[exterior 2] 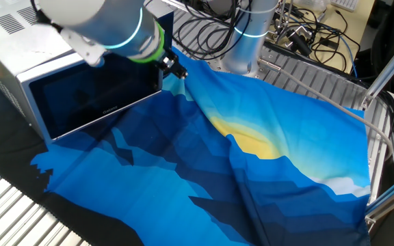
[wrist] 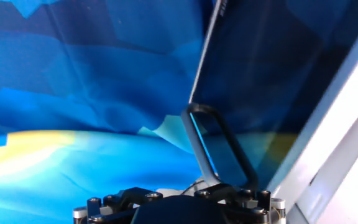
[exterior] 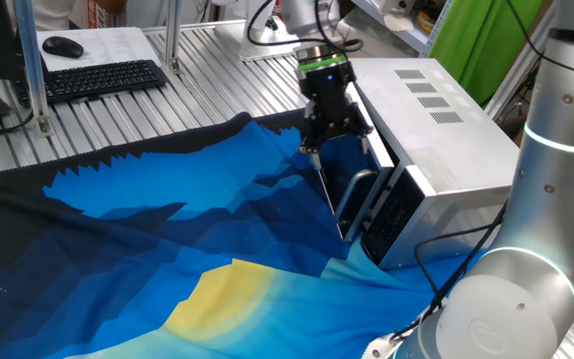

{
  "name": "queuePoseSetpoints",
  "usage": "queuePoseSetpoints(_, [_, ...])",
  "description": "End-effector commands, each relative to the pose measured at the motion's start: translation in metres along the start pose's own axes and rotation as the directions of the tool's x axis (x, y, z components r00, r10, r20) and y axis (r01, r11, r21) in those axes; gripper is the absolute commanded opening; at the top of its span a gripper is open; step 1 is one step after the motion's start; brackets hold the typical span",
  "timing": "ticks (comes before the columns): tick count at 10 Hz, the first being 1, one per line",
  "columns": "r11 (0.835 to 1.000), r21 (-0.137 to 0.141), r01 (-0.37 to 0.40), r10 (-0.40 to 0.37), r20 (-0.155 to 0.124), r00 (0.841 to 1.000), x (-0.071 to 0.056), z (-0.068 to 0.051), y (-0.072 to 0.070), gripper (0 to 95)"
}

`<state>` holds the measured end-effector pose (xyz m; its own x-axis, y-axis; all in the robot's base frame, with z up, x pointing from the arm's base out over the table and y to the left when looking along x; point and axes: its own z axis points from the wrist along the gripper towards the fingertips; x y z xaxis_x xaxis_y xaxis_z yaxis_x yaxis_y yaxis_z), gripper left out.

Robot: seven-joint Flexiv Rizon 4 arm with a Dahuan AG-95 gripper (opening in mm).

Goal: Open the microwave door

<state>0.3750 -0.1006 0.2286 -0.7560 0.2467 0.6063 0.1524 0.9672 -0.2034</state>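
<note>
The microwave (exterior: 436, 120) is a silver-grey box with vent slots on top, standing at the right on a blue patterned cloth. It also shows in the other fixed view (exterior 2: 5, 41). The microwave door (exterior: 332, 184) has dark glass that mirrors the cloth, and a curved bar handle (exterior: 359, 194). In the hand view the handle (wrist: 219, 146) is just ahead of the hand, with the door glass (wrist: 272, 74) to its right. The door's handle side looks slightly out from the front. My gripper (exterior: 333, 138) hangs over the door's top edge near the handle. Its fingertips do not show clearly.
The dark control panel (exterior: 392, 211) sits right of the handle. The blue and yellow cloth (exterior: 187, 259) covers the table in front. A keyboard (exterior: 103, 78) and mouse (exterior: 63, 46) lie at the far left. My own silver body (exterior: 536, 249) stands at the right front.
</note>
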Motion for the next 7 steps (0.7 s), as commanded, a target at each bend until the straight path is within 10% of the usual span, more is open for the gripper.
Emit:
queuePoseSetpoints(1, [1.000,-0.014,0.001,-0.001,-0.008,1.000,0.003,-0.003,-0.004,95.0])
queuePoseSetpoints(7, [0.999,-0.031,-0.018,0.017,-0.039,0.999,0.017,-0.016,-0.012,95.0])
